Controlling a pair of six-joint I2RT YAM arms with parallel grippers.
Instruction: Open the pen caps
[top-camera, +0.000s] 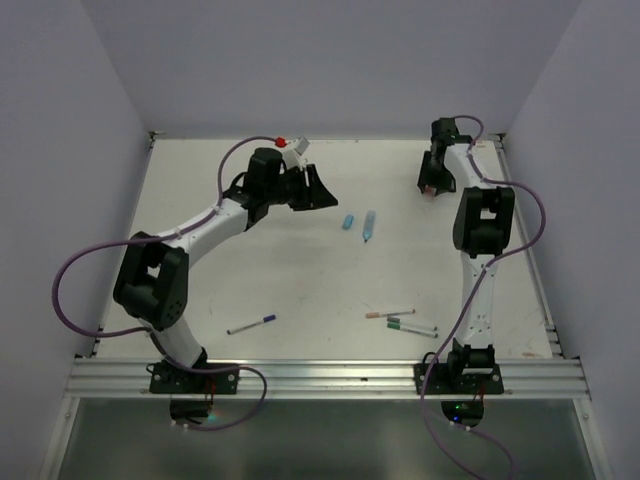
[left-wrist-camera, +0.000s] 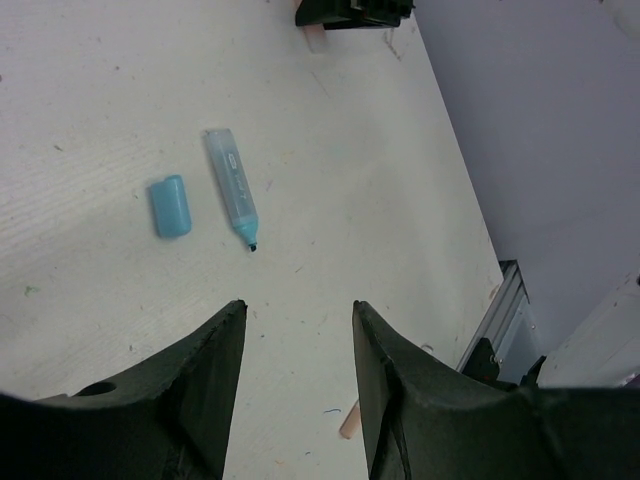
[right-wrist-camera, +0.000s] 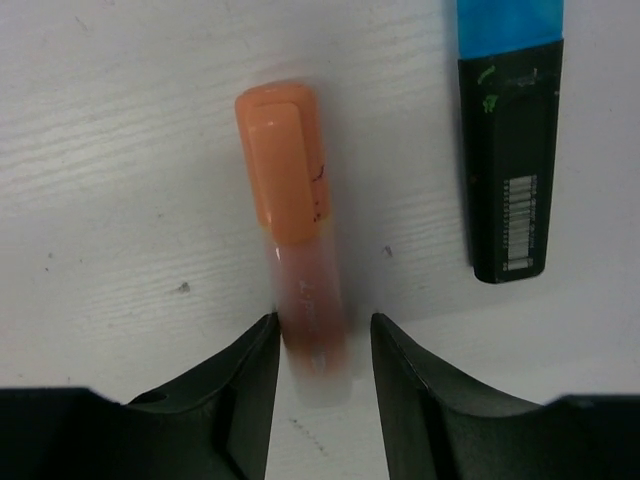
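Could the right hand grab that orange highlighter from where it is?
Probably yes: the right hand has a finger on either side of the highlighter, nothing lies between them, and the black marker lies apart.

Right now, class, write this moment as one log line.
left hand: open, empty | right hand: open, straddling capped orange plastic highlighter | light-blue plastic highlighter cap: off, beside its barrel

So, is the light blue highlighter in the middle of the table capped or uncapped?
Uncapped. The blue cap lies apart on the table beside the highlighter, whose dark tip is bare.
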